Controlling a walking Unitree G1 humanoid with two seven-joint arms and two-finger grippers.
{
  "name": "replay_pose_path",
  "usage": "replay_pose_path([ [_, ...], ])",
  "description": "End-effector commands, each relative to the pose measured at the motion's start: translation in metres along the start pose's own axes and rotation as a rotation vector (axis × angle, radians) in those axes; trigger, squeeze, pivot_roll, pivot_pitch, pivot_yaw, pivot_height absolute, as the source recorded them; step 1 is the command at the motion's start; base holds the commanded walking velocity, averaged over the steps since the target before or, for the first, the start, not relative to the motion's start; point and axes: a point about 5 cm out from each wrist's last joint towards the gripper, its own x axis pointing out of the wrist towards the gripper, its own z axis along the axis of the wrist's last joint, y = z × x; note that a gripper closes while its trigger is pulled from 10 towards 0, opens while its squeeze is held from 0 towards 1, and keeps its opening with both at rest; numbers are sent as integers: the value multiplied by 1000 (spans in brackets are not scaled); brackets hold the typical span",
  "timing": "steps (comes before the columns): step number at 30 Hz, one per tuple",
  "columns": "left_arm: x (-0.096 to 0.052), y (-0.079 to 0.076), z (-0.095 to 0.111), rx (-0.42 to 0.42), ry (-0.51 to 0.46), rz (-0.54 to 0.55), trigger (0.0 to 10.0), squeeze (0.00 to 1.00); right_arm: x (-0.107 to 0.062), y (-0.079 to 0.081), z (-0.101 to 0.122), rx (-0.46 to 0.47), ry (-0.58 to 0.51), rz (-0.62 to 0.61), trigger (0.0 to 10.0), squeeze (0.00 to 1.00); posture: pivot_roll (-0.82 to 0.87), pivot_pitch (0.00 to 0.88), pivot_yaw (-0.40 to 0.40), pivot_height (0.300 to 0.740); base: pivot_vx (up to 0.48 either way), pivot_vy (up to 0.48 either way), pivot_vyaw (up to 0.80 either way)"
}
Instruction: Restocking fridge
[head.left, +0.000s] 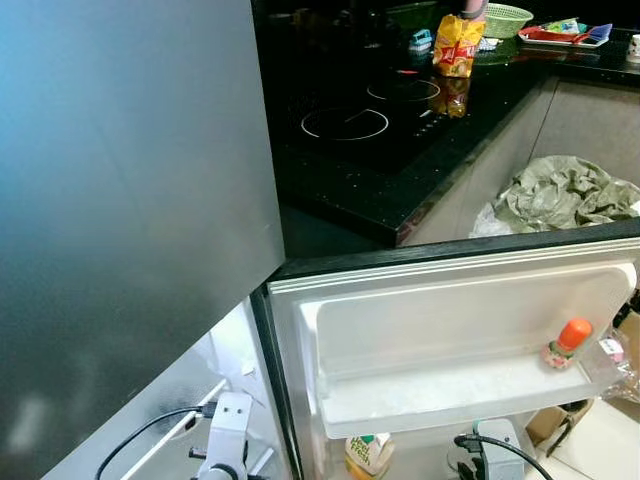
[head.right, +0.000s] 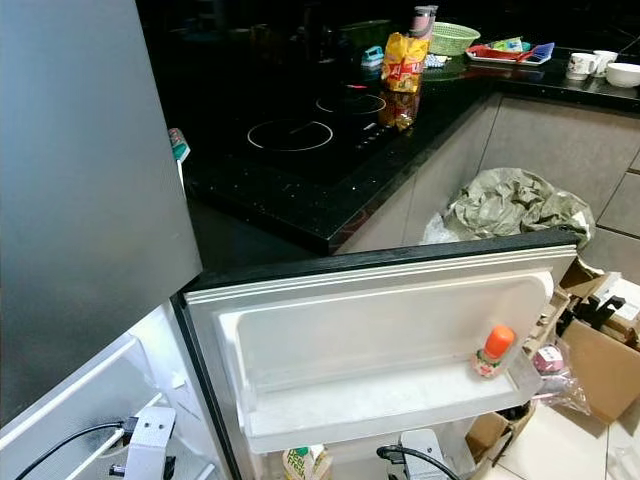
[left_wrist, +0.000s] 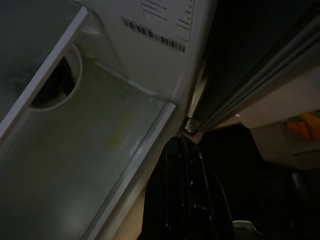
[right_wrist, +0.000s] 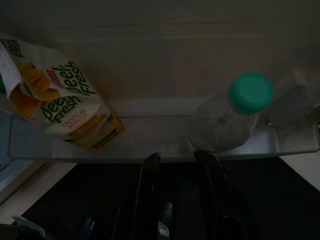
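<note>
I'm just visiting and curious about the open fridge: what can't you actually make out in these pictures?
- Juice carton, right wrist view: its top is cut off by the frame edge.
- Green-capped bottle, right wrist view: contents too dim to tell.
- Barcode label, left wrist view: print too small and dark to read.
- Left gripper, left wrist view: too dark to tell open or shut.
- Orange-capped bottle, left eye view: label too small.

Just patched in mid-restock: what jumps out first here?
The open fridge door fills the foreground, its upper shelf bare except for a small orange-capped bottle at its right end. In the right wrist view, a mango juice carton and a green-capped bottle stand on a lower door shelf.
</note>
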Motion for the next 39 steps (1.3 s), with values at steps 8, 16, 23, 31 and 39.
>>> replay_pose_path([
  [8, 0, 0, 1, 4, -11, -13, 10000, 0, -2, 3, -9, 11, 26, 0, 10000, 0, -48, 28, 15, 726, 0, -396, 0],
  [16, 0, -2, 3, 16, -16, -22, 10000, 0, -2, 3, -10, 14, 27, 1, 10000, 0, -53, 29, 15, 726, 0, -431, 0],
  [23, 1, -4, 3, 9, -18, -23, 10000, 0, -1, 2, -8, 5, 30, 8, 10000, 0, -55, 31, 9, 726, 0, -431, 0],
  [31, 0, -4, 2, 2, -18, -22, 10000, 0, -1, 6, -11, -5, 47, 21, 10000, 0, -56, 33, 7, 726, 0, -428, 0],
  [39, 0, -3, 1, -8, -17, -18, 10000, 0, -3, 8, -16, -2, 65, 34, 10000, 0, -59, 34, 5, 726, 0, -424, 0],
])
